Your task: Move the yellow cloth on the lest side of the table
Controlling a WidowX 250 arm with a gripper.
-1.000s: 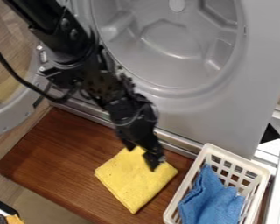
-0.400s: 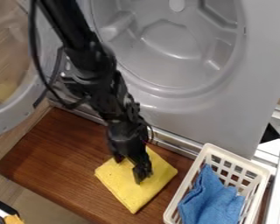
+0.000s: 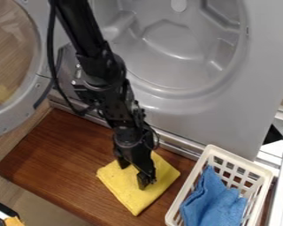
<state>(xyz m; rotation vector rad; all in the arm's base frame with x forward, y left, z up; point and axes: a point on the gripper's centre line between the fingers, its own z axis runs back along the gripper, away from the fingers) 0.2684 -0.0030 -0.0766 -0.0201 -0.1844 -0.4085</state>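
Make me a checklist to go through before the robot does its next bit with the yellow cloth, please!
1. Fingers above the yellow cloth: ok.
2. Fingers spread apart, ready to pinch: ok.
3. Fingers touching the yellow cloth: cannot tell from this slanted view.
4. Yellow cloth lifted off the table: not ok, it lies flat on the wood.
5. Yellow cloth at the table's left end, as the camera sees it: not ok, it lies nearer the basket.
6. Blue cloth out of the way: ok, it sits inside the basket.
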